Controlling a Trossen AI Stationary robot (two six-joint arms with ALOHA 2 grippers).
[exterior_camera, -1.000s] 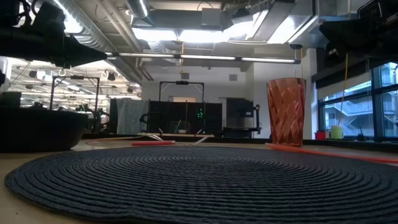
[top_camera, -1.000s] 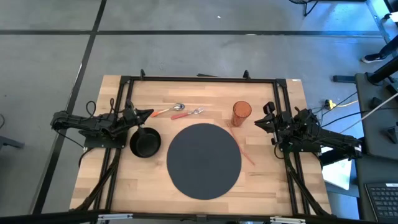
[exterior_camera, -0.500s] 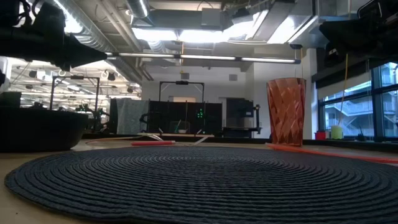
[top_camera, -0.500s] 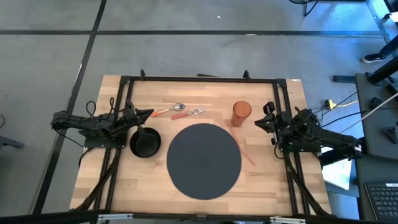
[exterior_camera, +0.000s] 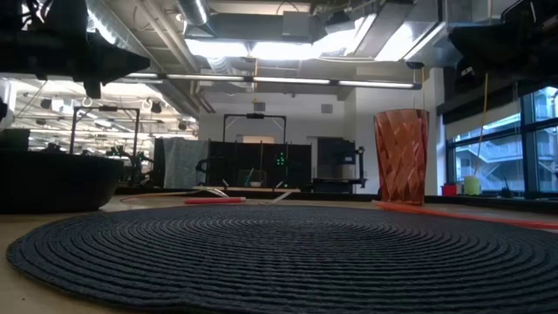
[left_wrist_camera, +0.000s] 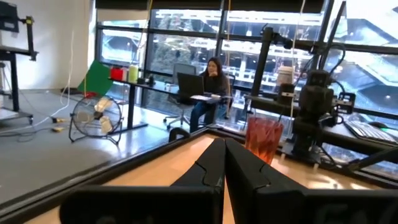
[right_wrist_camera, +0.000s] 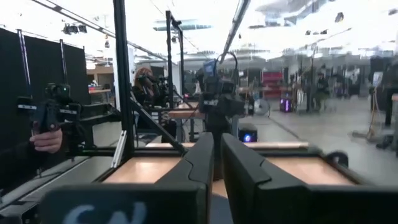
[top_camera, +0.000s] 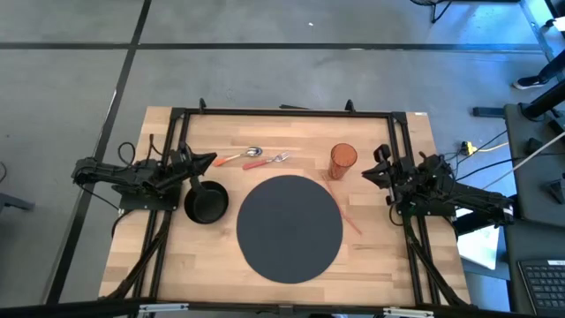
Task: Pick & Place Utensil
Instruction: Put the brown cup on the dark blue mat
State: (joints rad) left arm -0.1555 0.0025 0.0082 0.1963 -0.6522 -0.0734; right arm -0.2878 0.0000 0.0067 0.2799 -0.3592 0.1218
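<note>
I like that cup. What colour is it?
The cup is a see-through orange-red. It shows best in the low view.

A spoon (top_camera: 238,157) with a steel bowl and orange handle lies flat near the table's (top_camera: 388,265) far edge. Just beside it lies a red-handled fork (top_camera: 267,161). Both are untouched.

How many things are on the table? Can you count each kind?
Spoon: 1
Fork: 1
Cup: 1
Pan: 1
Mat: 1
Stick: 1
Total: 6
</note>
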